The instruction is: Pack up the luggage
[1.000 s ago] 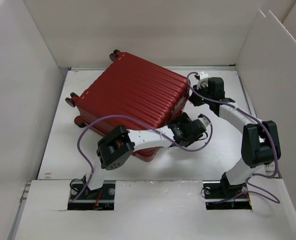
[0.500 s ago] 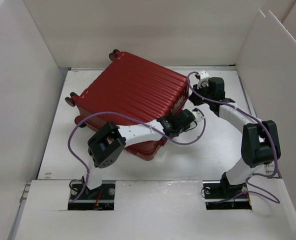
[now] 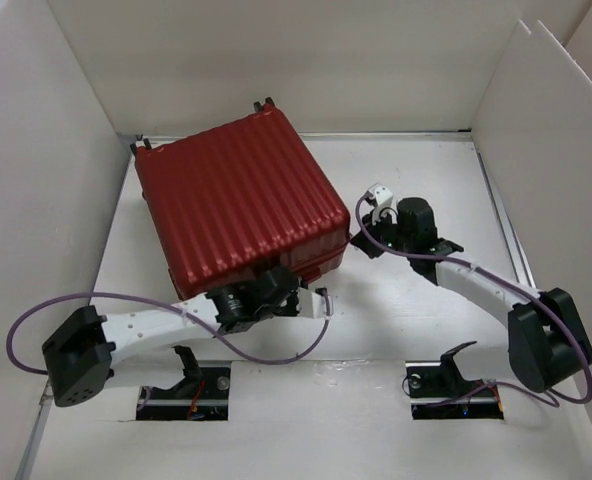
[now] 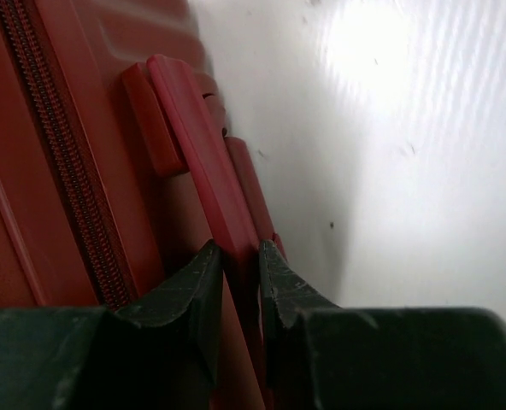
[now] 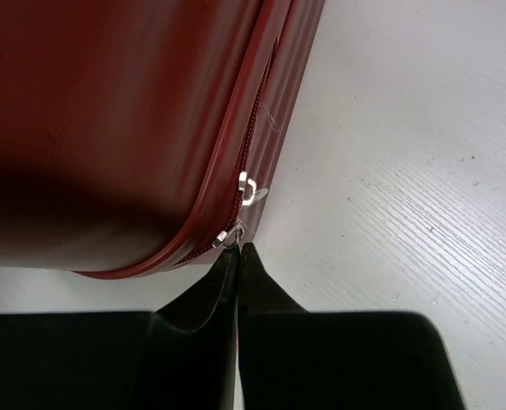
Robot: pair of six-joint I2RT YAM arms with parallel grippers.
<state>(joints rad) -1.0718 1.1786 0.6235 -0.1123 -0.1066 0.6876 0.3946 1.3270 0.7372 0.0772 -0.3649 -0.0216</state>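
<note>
Two arms are working the luggage as I watch from the console. It lies closed and flat on the white surface, ribbed red shell facing up. It sits toward the far left of the work area, with its small black wheels at the far edge near the back wall.

The left arm reaches in low from the left along the near side of the case. On its wrist camera, the left fingers are drawn in close on the red handle, one finger on each side of the bar, gripping it. The zipper runs along the shell just to the left of that handle.

The right arm comes in from the right to the case's near right corner. The right fingers are pressed fully together, and their tips meet right at the lower zipper pull, where the seam curves around the corner. I cannot tell whether the pull is actually caught between them.
</note>
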